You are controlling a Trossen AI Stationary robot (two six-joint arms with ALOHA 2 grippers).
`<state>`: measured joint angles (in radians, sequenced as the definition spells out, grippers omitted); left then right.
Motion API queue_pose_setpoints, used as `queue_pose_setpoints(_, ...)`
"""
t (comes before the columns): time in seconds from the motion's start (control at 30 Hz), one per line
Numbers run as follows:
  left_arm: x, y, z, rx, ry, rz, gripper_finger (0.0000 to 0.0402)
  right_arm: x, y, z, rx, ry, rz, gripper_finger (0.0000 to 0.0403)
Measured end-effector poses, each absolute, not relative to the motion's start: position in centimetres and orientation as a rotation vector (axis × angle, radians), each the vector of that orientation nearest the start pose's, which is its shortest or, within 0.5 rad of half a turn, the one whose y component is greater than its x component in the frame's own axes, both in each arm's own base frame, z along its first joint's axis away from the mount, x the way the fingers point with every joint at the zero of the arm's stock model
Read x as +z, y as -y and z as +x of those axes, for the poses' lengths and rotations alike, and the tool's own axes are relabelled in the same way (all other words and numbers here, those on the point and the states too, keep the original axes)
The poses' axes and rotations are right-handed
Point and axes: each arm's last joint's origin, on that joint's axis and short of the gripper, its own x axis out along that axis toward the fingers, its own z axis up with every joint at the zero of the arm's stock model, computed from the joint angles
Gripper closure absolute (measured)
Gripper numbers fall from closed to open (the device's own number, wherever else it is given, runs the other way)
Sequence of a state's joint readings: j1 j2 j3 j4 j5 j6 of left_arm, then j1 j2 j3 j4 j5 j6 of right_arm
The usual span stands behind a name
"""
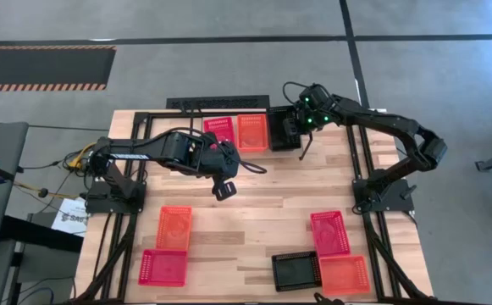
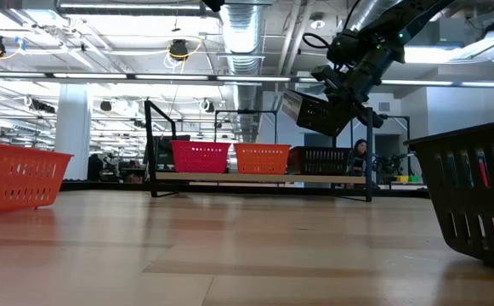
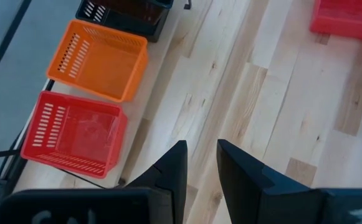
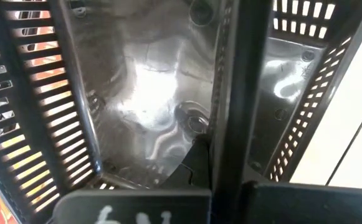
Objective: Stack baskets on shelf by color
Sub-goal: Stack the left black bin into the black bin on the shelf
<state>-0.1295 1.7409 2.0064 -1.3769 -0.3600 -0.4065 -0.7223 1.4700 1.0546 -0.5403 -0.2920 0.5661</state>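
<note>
The shelf (image 1: 229,114) stands along the table's far edge. On its board sit a red basket (image 1: 219,130), an orange basket (image 1: 251,131) and a black basket (image 2: 323,160) side by side. My right gripper (image 1: 301,129) is shut on a second black basket (image 2: 316,111), which hangs tilted just above the black one on the shelf. My left gripper (image 1: 224,189) hovers over the table's middle, in front of the shelf. Its fingers (image 3: 233,165) are slightly open, with nothing between them. My right gripper grips one side wall (image 4: 230,93) of the black basket, on the side toward the table's right. One finger (image 4: 196,163) is inside the basket and the other is hidden outside the wall. It comes slanting down from the right. The basket is lifted clear and tilted.
Loose baskets lie on the table's near half. An orange one (image 1: 174,227) and a red one (image 1: 163,267) are at the left. A red one (image 1: 330,231), a black one (image 1: 296,271) and an orange one (image 1: 345,274) are at the right. Bare wood lies between them.
</note>
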Motion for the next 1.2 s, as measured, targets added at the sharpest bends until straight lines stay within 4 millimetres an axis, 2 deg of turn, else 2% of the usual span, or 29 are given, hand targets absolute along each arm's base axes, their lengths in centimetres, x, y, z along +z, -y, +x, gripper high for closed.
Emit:
queue_pose_setpoints(0.3,40.12,3.19,32.65,0.425,-1.005,-0.096,0.0326,24.27,18.96,22.75,-0.640,-0.741,0.976,0.0403)
queue_pose_setpoints(0.57,40.12,3.19,32.65,0.428,-1.004,-0.101,0.0326,23.79,18.61,22.13,-0.686,-0.836,0.951,0.0402)
queue_pose_setpoints(1.2,40.12,3.19,32.65,0.436,-1.001,-0.115,0.0326,23.71,18.58,22.09,-0.689,-0.845,0.946,0.0403)
